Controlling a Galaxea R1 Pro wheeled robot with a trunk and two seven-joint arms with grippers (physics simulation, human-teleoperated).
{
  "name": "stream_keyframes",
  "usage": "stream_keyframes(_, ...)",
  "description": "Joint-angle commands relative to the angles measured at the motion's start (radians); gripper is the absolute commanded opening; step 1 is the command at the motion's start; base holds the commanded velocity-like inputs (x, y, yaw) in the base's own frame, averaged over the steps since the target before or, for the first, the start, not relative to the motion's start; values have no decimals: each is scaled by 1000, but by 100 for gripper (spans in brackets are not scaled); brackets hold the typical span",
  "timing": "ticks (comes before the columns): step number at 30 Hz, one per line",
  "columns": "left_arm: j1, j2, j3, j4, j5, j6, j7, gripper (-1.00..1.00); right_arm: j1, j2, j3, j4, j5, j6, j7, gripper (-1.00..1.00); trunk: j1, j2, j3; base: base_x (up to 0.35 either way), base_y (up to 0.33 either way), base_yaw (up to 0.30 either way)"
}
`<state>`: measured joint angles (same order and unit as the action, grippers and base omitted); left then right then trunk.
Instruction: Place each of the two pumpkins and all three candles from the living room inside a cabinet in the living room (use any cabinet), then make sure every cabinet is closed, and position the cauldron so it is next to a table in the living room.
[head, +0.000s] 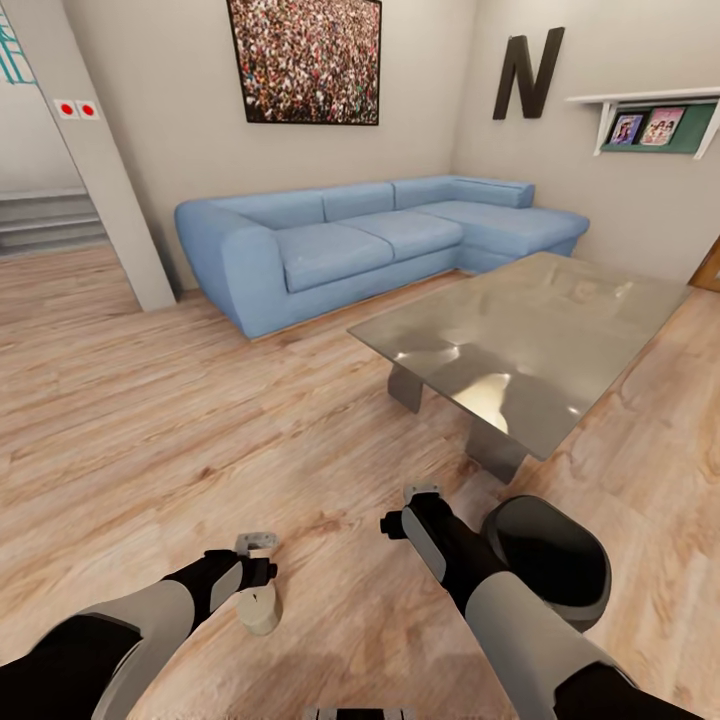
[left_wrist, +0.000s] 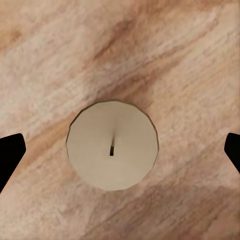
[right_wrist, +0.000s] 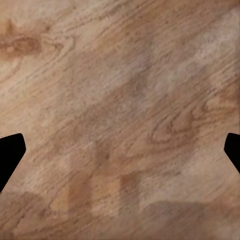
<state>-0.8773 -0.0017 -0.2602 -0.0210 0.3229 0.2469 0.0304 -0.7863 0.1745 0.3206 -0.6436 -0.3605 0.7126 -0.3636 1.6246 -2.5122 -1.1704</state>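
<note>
Off-white candle (left_wrist: 112, 145) stands upright on the floor (head: 150, 420) under the released left hand (left_wrist: 120, 150). Judged light, rigid, waxy-slick: grip its sides.

You have one candle (head: 259, 607) in sight: a short, thick off-white pillar standing upright on the wooden floor (head: 150, 430). From the left wrist view its round, faintly faceted top (left_wrist: 113, 145) faces you, a small dark wick at the centre, lying between the claw's fingertips
</note>
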Motion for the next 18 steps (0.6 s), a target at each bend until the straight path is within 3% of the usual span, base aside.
stream_keyframes(1,0,0,-8,-2,10,4,3,100,-1,0,3,3,-9,-2,-9,100,0,-1,-5,0,0,0)
stream_keyframes(10,0,0,-9,-2,10,-6,3,100,-1,0,3,10,-9,-8,-9,100,4,-3,-40,0,0,0)
stream_keyframes(18,0,1,-8,-2,12,-7,3,100,-1,0,3,10,-9,-9,-9,100,4,-3,-40,2,0,0)
